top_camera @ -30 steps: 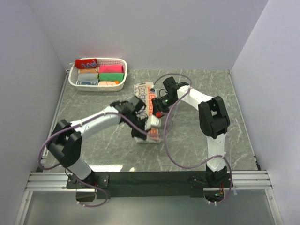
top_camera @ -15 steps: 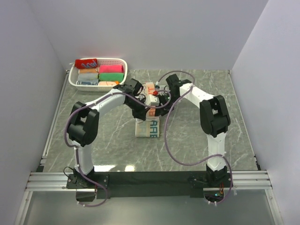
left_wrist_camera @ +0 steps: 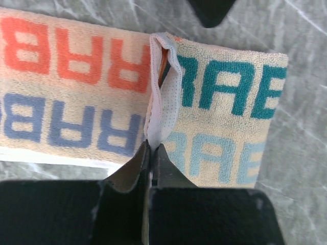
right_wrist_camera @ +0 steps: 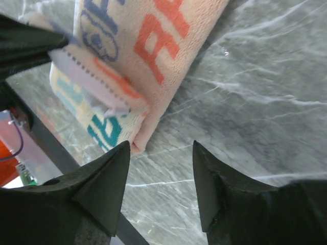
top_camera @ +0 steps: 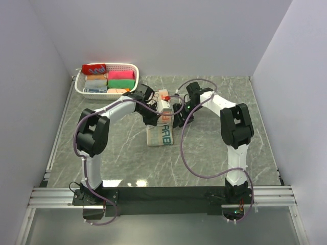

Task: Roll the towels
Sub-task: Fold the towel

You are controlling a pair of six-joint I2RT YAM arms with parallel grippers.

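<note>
Left gripper (left_wrist_camera: 152, 153) pinches the end edge of the cream terry towel w/ orange, blue & teal letters (left_wrist_camera: 76, 76) lying mid grey marble table (left_wrist_camera: 306, 102), right gripper (right_wrist_camera: 159, 150) spread & empty beside its edge: pull low, tuck tight, roll straight.

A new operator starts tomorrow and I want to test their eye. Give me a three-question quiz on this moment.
1. True or false: the right hand grips the cream towel.
2. The left hand pinches: A) the towel's end edge, B) its far corner, C) nothing.
3. Fill in: the rolled cloths lie in the white ___.
Key: 1 false, it stands open beside it; 2 A; 3 basket.
</note>
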